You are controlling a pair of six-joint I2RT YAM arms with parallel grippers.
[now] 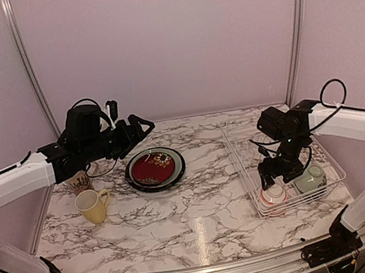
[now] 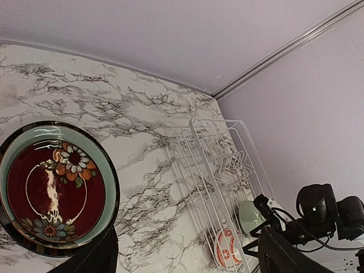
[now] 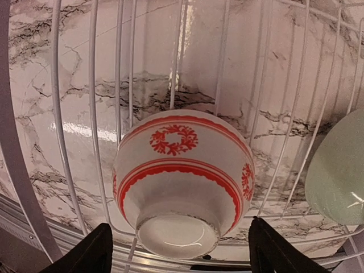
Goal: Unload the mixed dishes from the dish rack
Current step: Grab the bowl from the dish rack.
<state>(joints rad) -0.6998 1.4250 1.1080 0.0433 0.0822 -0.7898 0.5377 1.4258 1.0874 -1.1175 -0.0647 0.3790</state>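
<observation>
The white wire dish rack (image 1: 237, 146) stands at the right. In it a red-rimmed white bowl (image 1: 273, 195) lies upside down next to a pale green bowl (image 1: 310, 178). My right gripper (image 1: 280, 179) hangs open just over the red-rimmed bowl (image 3: 182, 170), one finger on each side of its foot, not touching. My left gripper (image 1: 140, 131) is open and empty above the table's far left. A red patterned plate (image 1: 153, 168) lies flat in the middle, with a pale green band and a black rim round it. A yellow mug (image 1: 94, 206) stands left of it, and a cream printed mug (image 1: 77, 181) is partly hidden behind the left arm.
The left wrist view shows the plate (image 2: 54, 187), the rack (image 2: 219, 153) with its rows of upright tines, both bowls and the right arm (image 2: 324, 219). The pale green bowl (image 3: 338, 176) sits close to the right finger (image 3: 278, 250). Purple walls enclose the table.
</observation>
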